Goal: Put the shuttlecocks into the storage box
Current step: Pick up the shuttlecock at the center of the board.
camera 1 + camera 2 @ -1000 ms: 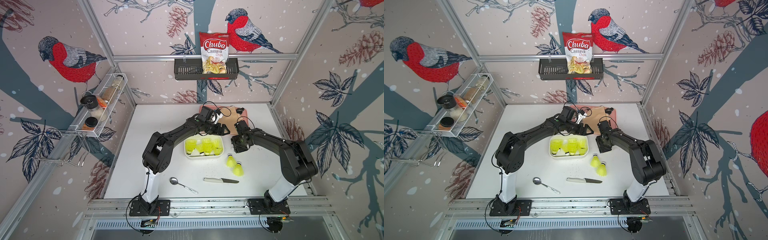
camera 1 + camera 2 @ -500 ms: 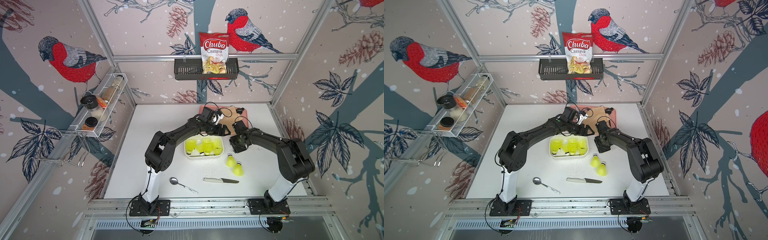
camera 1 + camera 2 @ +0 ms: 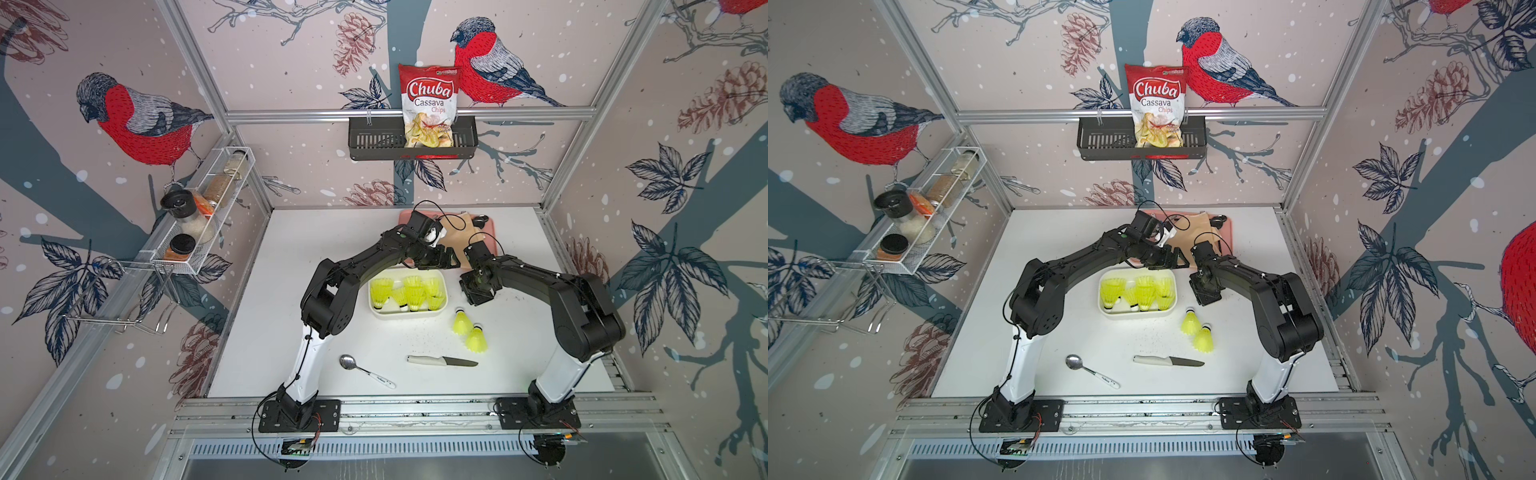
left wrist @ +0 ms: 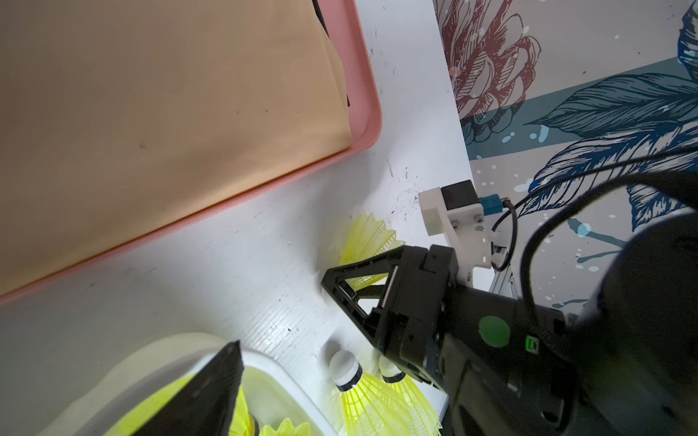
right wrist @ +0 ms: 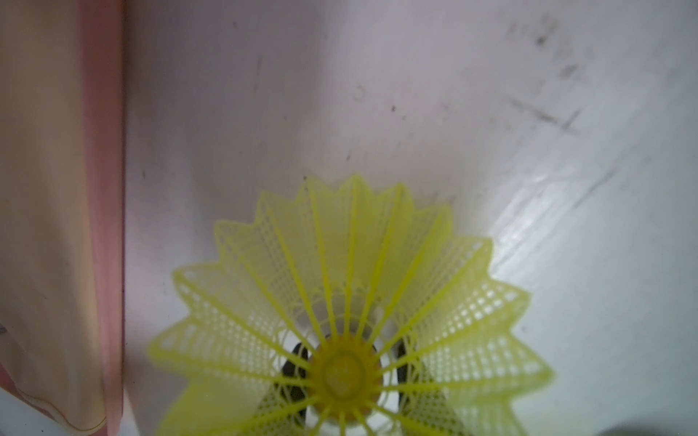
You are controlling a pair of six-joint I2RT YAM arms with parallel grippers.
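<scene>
Right gripper (image 3: 478,296): jaws narrow, set either side of the head of one shuttlecock (image 5: 351,302), its skirt flaring toward the wrist camera. I cannot tell whether the pads already pinch it or only flank it. It sits low over the table (image 3: 332,249), between the pink tray (image 4: 364,113) and the far right corner of the box (image 3: 409,316), near both

Step in hand, as I judge it: secure this one and carry it into the box. To do it well:
- pinch the firm head, not the mesh skirt, which would likely crush or spring free
- lift straight up before swinging, so the skirt clears the rim
- let go low, over a gap among the stored shuttlecocks (image 3: 415,291)

Left gripper (image 3: 446,262): jaws wide, nothing in them, hanging over the far edge of the box. The arms are close here, so the right should come in from its own side

Two loose shuttlecocks (image 3: 462,323) lie on the table near the box's right end, apart from this pick
</scene>
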